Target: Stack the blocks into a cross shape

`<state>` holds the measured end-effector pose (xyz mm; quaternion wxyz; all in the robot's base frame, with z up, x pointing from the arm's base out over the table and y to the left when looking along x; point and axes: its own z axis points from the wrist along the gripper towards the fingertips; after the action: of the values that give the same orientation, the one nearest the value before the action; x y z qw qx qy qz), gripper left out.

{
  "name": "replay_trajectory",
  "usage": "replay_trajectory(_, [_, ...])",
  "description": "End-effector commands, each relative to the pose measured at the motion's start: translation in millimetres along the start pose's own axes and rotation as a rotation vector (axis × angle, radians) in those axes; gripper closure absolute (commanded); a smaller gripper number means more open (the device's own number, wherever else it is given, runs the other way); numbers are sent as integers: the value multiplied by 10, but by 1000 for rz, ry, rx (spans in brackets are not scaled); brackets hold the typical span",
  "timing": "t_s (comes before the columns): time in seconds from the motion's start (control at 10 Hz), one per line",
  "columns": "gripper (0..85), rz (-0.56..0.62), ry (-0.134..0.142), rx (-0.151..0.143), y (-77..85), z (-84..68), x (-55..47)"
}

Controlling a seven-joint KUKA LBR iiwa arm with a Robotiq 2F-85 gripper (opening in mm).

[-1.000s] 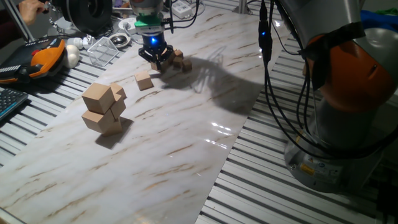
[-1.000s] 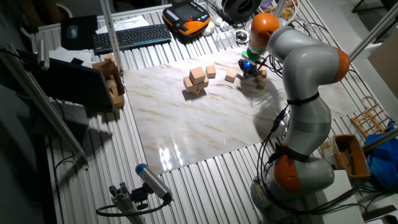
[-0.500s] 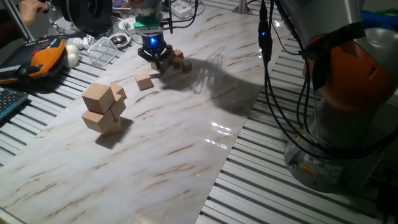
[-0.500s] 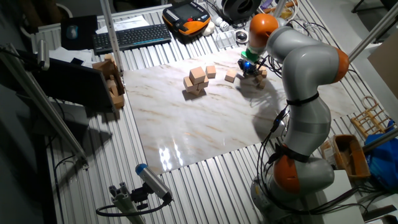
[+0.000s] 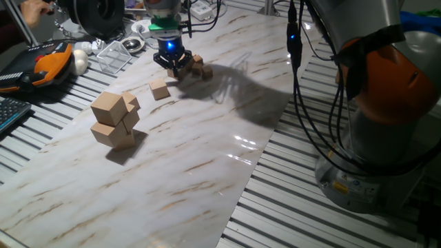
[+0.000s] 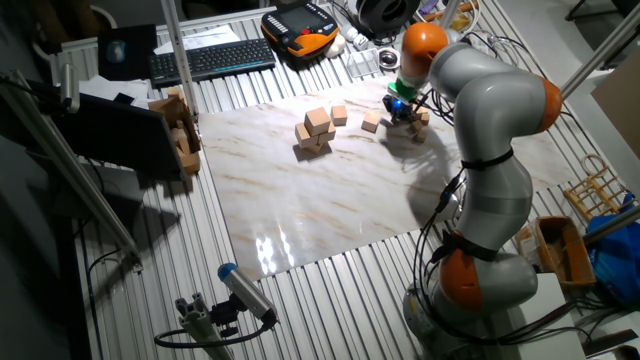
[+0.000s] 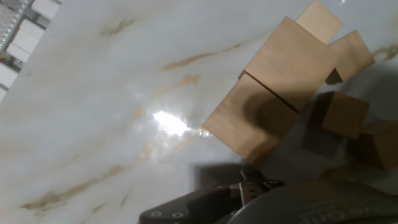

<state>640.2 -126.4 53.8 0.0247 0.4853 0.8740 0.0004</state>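
The grey-and-orange KUKA arm [image 6: 480, 110] bends over from its base beside the white marble-patterned counter [image 5: 186, 158] and reaches to the far edge, its wrist pointing straight down, a blue light glowing just above the black two-finger claw [image 5: 173, 65]. The claw hangs low over a small cluster of light-tan wooden cubes [image 5: 196, 67]; it is clenched shut and grasping no cube. In the hand view, two cubes [image 7: 273, 87] lie edge to edge directly below, with smaller tan cubes [image 7: 341, 114] beside them. One more light-tan wooden cube [image 5: 160, 89] sits alone nearby, and a pile of bigger tan cubes [image 5: 114, 120] stands well apart. No writing is legible.
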Motion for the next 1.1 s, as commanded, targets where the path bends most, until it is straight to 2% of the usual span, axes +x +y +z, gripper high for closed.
replay_trajectory(0.0, [850,17,16,-1,28,-50,43])
replay_trajectory(0.2, [850,16,15,16,72,-191,106])
replay_trajectory(0.3, [850,-26,21,10,63,-248,96])
replay_trajectory(0.4, [850,-129,26,2,47,-293,59])
replay_trajectory(0.6, [850,-401,13,-7,33,-379,-63])
replay_trajectory(0.7, [850,-542,21,2,42,-473,-143])
replay_trajectory(0.8, [850,-668,57,32,66,-584,-249])
replay_trajectory(0.9, [850,-711,66,43,53,-633,-311])
replay_trajectory(1.0, [850,-780,55,26,31,-652,-351])
